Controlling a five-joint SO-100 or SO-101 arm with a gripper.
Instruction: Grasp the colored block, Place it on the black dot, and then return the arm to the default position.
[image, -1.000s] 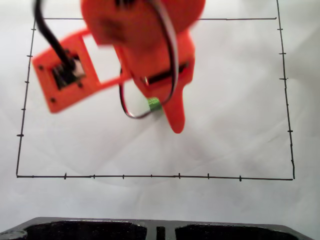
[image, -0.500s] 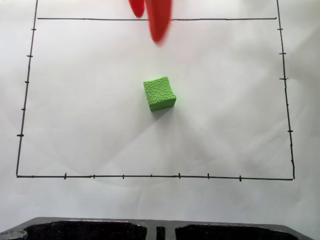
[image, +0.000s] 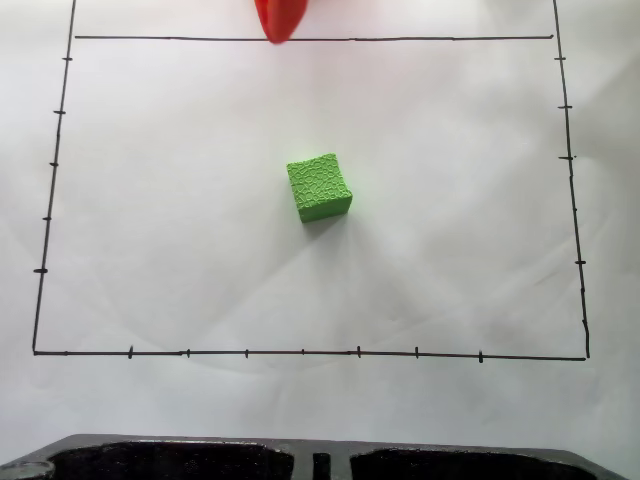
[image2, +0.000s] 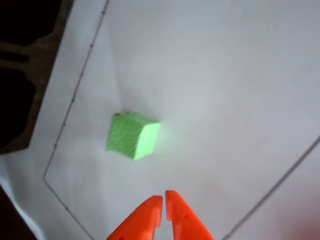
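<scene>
1. Bright green and crackled like foam, the small colored block (image: 319, 187) is sitting alone near the middle of the white paper sheet (image: 460, 220), inside the thin black ruled border with tick marks (image: 300, 353).
2. In the wrist view the colored block (image2: 132, 135) is showing a finely ridged darker face and a paler, smoother face, with one corner turned toward the camera.
3. The orange plastic gripper (image2: 164, 198) is hanging apart from the block, its two tapered fingertips pressed nearly together with nothing between them.
4. In the fixed view an orange fingertip (image: 278, 20) is poking in at the top edge, over the upper border line.
5. A dark moulded tray edge (image: 200, 455) is lying along the bottom of the fixed view.
</scene>
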